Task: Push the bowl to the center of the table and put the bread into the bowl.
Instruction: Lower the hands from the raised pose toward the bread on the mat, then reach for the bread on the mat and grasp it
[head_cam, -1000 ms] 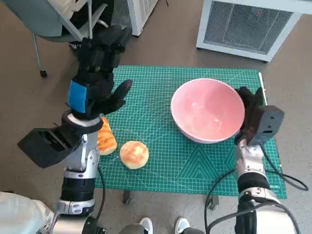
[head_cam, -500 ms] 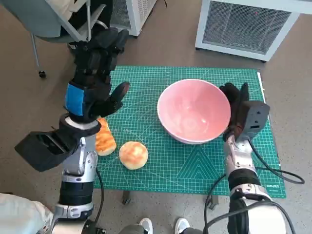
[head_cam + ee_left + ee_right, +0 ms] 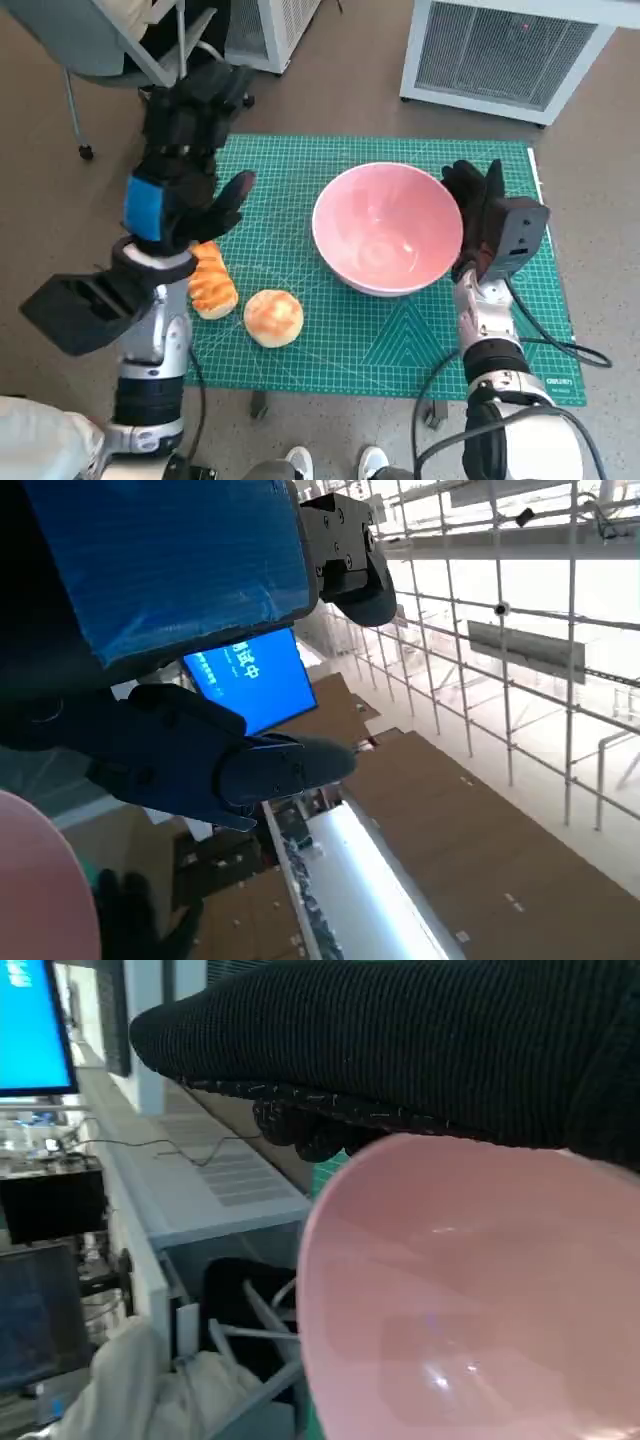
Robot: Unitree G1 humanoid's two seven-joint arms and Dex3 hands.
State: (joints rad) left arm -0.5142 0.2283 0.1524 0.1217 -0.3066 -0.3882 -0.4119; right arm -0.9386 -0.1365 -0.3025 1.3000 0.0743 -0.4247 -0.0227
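Tabletop (image 3: 300, 350): you see it covered by a green cutting mat (image 3: 300, 180) with a printed grid.

Bowl (image 3: 388, 228): pink, upright, sitting on the mat a little toward the robot's right of the middle. You get its rim and inner wall close up in the right wrist view (image 3: 470, 1290).

Left hand (image 3: 178, 170): raised above the mat's left edge, blue-taped back toward you, fingers spread apart and holding nothing. It touches neither bread piece.

Right hand (image 3: 478, 205): gloved, set flat against the bowl's outer wall on its right side. You can't see the fingers wrapping the rim; it presses the bowl, grips nothing.

Bread: 2 pieces on the mat's near left part. The round bun (image 3: 274, 317) lies well apart from the bowl. The long ridged loaf (image 3: 210, 280) lies just beside the bun, partly under the left forearm.

White grilled unit (image 3: 500, 50) stands on the floor beyond the tabletop.
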